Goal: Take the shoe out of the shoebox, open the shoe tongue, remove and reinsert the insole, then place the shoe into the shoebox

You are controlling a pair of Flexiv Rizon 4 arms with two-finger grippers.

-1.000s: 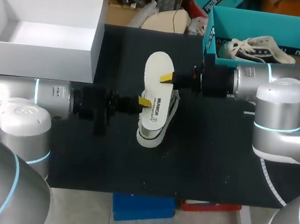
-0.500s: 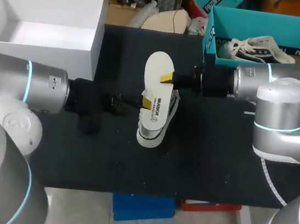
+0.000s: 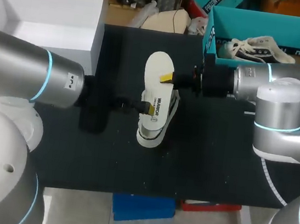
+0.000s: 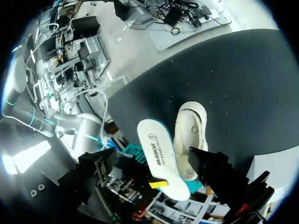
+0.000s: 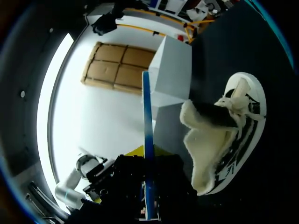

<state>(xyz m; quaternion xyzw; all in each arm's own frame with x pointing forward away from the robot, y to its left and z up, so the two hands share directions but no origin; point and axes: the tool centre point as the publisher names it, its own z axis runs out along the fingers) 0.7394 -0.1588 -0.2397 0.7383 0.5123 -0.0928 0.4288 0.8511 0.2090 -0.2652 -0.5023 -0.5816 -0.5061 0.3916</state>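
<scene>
The insole (image 3: pixel 158 69) is out, pinched by the right end effector (image 3: pixel 166 79) over the shoe (image 3: pixel 149 138) on the bench (image 3: pixel 216 154). The left end effector (image 3: pixel 148 107) is spread beside it. Next, I think, it must slide back inside.

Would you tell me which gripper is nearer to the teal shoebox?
Right. The right gripper holds the insole a short way from the teal shoebox; the left gripper is farther off, at the insole's other edge.

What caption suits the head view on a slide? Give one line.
Right gripper holds the white insole above the shoe; left gripper open at its side.
</scene>
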